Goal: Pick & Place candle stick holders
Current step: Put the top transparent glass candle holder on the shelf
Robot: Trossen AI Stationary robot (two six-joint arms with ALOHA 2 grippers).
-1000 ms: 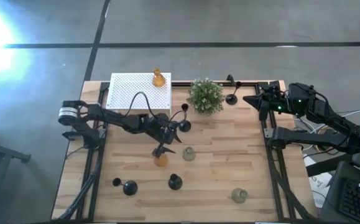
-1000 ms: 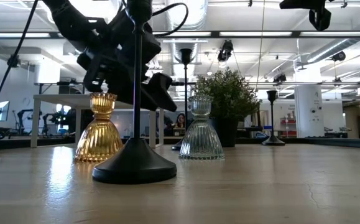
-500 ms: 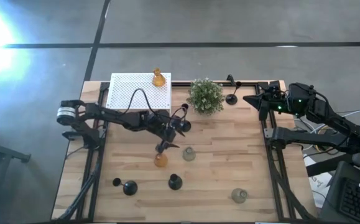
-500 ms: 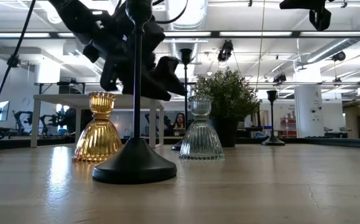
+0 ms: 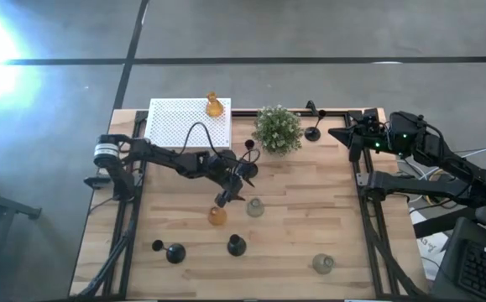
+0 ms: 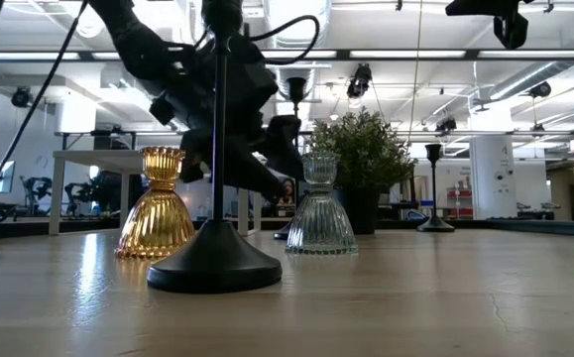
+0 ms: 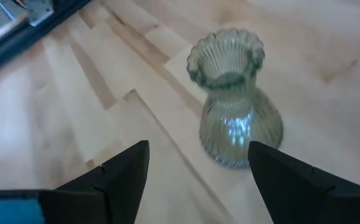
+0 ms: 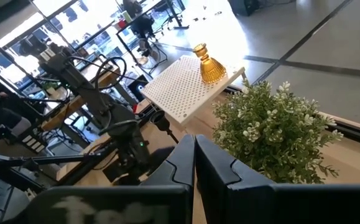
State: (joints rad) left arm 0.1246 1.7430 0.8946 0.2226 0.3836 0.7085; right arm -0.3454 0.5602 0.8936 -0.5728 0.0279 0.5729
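My left gripper (image 5: 232,195) is open and empty above the table's middle, just left of a clear ribbed glass candle stick holder (image 5: 254,206), which stands upright on its base ahead of the open fingers in the left wrist view (image 7: 234,99). An amber glass holder (image 5: 217,216) stands on the table just near of the gripper. A black holder (image 5: 248,168) stands on its round base just far of it. In the low view the gripper (image 6: 267,164) hangs between the amber holder (image 6: 158,203) and the clear holder (image 6: 319,208). My right gripper (image 5: 349,139) is shut and waits at the table's far right.
A white perforated box (image 5: 188,126) at the far left carries an amber holder (image 5: 214,106). A green potted plant (image 5: 277,128) stands at the far middle, with a black holder (image 5: 312,132) to its right. Two black holders (image 5: 174,252) (image 5: 236,245) and a clear one (image 5: 323,263) stand near the front.
My left gripper has gone from above the amber holder toward the table's right and a little far, to the clear glass holder. Both glass holders have stayed where they were.
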